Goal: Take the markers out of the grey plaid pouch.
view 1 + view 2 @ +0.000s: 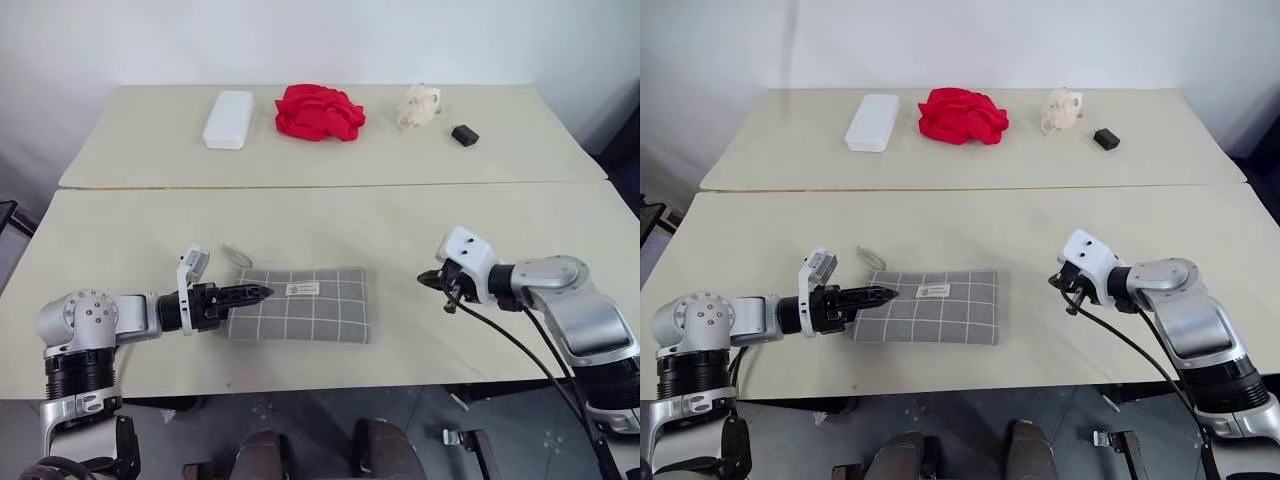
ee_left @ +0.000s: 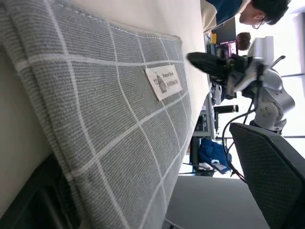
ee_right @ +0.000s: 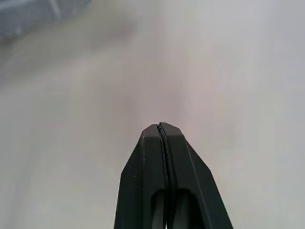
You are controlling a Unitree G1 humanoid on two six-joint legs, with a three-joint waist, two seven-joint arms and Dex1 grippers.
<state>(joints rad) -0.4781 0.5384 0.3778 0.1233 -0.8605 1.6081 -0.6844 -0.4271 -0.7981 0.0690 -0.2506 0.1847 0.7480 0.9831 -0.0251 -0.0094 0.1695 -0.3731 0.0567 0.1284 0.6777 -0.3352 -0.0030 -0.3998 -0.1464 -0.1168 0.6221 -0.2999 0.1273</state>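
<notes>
Resting flat: the grey plaid pouch (image 1: pixel 298 304) lies on the near table (image 1: pixel 400 240), label up.
Left gripper (image 1: pixel 262 292): I see its fingers spread over the pouch's left end; from the head views I can't tell if they touch.
Left wrist view: fabric runs between the fingers.
Right gripper (image 3: pixel 160 125): fingers pressed together, empty, well right of the pouch.

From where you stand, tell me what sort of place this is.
Likely a robot test lab or office: two plain tables pushed together, staged props such as the grey plaid pouch and a red cloth, and a person at a screen.
</notes>
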